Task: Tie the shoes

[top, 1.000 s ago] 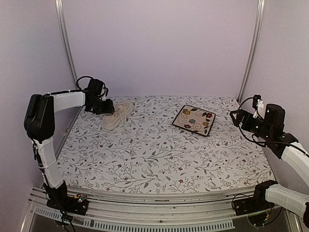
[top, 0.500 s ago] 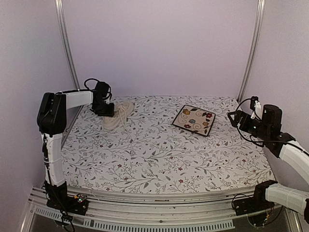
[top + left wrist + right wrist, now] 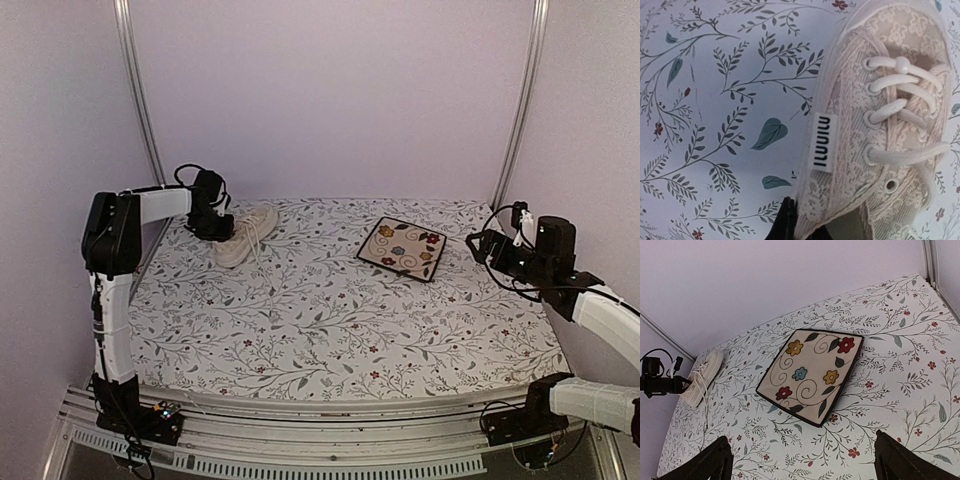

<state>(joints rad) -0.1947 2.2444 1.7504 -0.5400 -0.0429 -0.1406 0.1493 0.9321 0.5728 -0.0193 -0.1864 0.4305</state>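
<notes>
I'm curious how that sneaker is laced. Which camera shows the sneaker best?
The left wrist view: the sneaker fills it, laces and label clear. The top view shows it small at the left hand; the right wrist view, tiny and distant.

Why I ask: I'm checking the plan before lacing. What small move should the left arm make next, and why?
Probably drag the sneaker a little toward the table's middle. The left gripper is shut on its heel collar at the far-left edge, the laces lie loose, and the open right gripper hovers far off, beyond the floral tile.
</notes>
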